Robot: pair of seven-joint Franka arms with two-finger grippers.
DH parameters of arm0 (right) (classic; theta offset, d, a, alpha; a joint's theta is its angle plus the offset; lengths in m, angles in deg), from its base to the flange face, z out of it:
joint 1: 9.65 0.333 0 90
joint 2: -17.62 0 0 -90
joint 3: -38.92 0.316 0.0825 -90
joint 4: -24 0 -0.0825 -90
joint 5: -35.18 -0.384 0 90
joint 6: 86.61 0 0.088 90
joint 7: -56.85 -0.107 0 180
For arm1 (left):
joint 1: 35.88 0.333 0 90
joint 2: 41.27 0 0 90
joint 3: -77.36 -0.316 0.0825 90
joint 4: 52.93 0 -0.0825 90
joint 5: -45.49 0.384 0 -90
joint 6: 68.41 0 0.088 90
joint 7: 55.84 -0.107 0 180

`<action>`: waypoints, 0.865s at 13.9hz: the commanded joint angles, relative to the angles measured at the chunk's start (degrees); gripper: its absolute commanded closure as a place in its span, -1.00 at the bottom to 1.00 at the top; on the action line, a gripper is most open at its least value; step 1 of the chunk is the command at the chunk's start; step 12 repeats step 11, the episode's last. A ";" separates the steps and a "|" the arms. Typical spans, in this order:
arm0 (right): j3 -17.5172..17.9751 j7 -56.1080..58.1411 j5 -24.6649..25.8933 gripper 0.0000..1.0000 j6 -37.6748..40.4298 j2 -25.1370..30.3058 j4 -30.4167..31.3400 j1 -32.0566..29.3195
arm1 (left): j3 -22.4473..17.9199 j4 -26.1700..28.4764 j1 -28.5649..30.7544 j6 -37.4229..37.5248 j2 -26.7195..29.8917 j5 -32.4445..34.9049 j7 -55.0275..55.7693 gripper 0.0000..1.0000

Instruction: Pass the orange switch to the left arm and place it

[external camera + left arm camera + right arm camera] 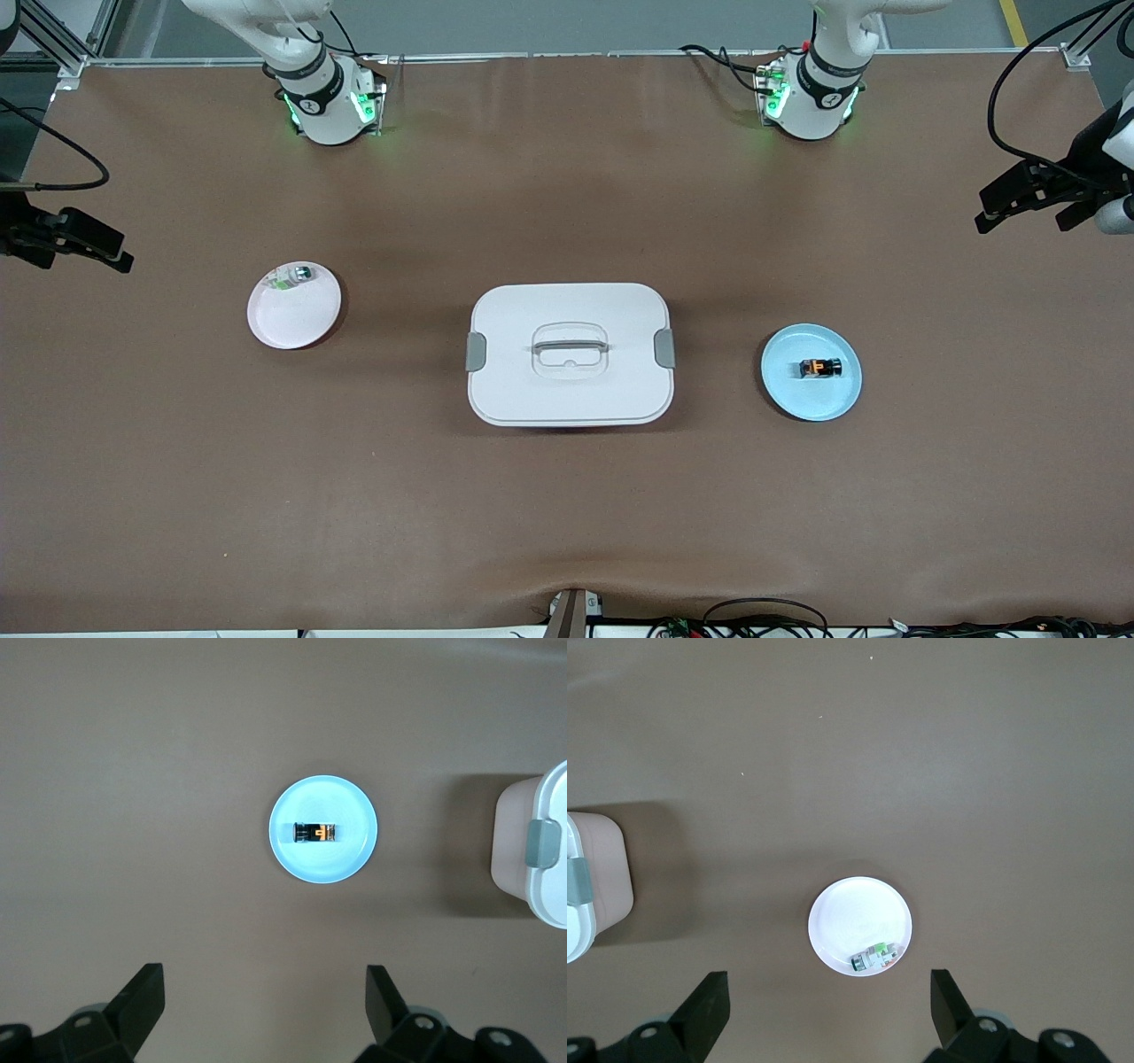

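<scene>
Both end effectors are parked high and wide of the work. In the front view the left end effector (1019, 206) hangs over the edge of the brown paper-covered surface (567, 496) at the left arm's end, and the right end effector (84, 244) does the same at the right arm's end; I cannot tell the finger spread from here. The small black-and-orange switch (820, 367) lies on its side on the round pale-blue plate (811, 403), toward the left arm's end. A white lidded plastic box with grey clips (570, 354) sits mid-surface, and a round white plate (293, 315) carrying a small green-and-clear part (292, 276) sits toward the right arm's end.

From the left wrist view, the left end effector's fingers (142, 997) stand wide apart with nothing between them, and the orange switch sits on the blue plate well below, clear of both fingers.

From the right wrist view, the right end effector's fingers (709, 1005) are likewise spread wide and hold nothing, above the white plate.

To my eye this fits either the switch awaiting pickup or already set down after a handover; the scene does not settle which.
</scene>
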 commanded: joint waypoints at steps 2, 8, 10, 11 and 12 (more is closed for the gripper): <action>-0.07 -0.96 -0.30 -1.00 -0.23 1.40 1.30 0.24 | -0.43 -0.86 -0.25 1.13 0.16 0.18 -1.59 -1.00; -0.07 -0.96 0.49 -1.00 -0.85 1.40 1.21 0.68 | -0.43 -0.86 -0.25 1.22 0.16 0.09 -0.45 -1.00; -0.07 -0.96 0.41 -1.00 -1.02 1.40 1.12 0.77 | -0.43 -0.86 -0.25 1.22 0.16 0.09 -0.54 -1.00; -0.07 -0.96 0.49 -1.00 -1.46 1.40 1.12 1.12 | -0.43 -0.86 -0.25 1.22 0.16 0.09 -0.54 -1.00; -0.07 -0.96 0.49 -1.00 -1.46 1.40 1.12 1.12 | -0.43 -0.86 -0.25 1.22 0.16 0.09 -0.54 -1.00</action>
